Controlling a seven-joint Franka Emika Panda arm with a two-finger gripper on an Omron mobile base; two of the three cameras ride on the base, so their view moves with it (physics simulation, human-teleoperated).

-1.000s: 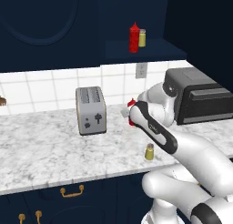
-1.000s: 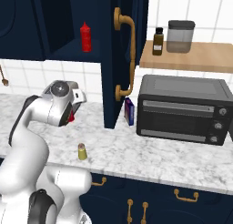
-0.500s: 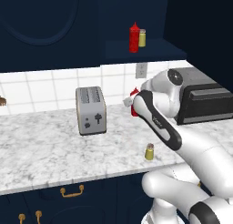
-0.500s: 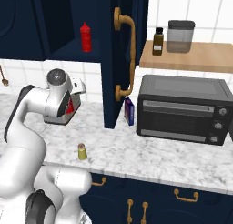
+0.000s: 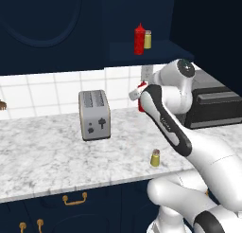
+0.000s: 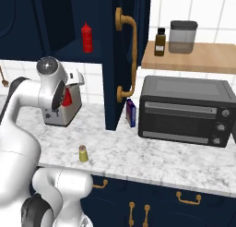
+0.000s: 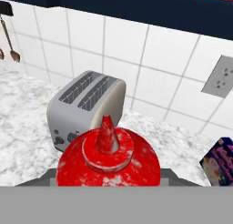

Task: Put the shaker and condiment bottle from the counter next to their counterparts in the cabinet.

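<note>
My gripper (image 5: 141,95) is shut on the red condiment bottle (image 5: 140,98), holding it upright in the air above the counter (image 5: 47,156), between the toaster and the toaster oven and below the cabinet shelf (image 5: 158,52). In the hand view the condiment bottle (image 7: 109,157) sits close, nozzle up, with dark fingertips (image 7: 45,177) at its sides. The olive-yellow shaker (image 5: 154,157) stands alone near the counter's front edge. On the shelf stand the counterparts, a red squeeze bottle (image 5: 139,39) and a pale yellow shaker (image 5: 148,39). From the right, the held bottle (image 6: 67,98) hangs below the twin (image 6: 86,37).
A silver toaster (image 5: 95,114) stands left of the held bottle, a black toaster oven (image 6: 184,110) to the right. The open cabinet door (image 6: 131,55) with brass handle hangs beside the shelf. A small blue box (image 6: 131,113) leans beneath it. A wooden shelf (image 6: 193,60) carries jars.
The arm has lifted the condiment bottle higher above the counter and drawn it slightly away from the toaster. The shaker and the shelf items have not moved.
</note>
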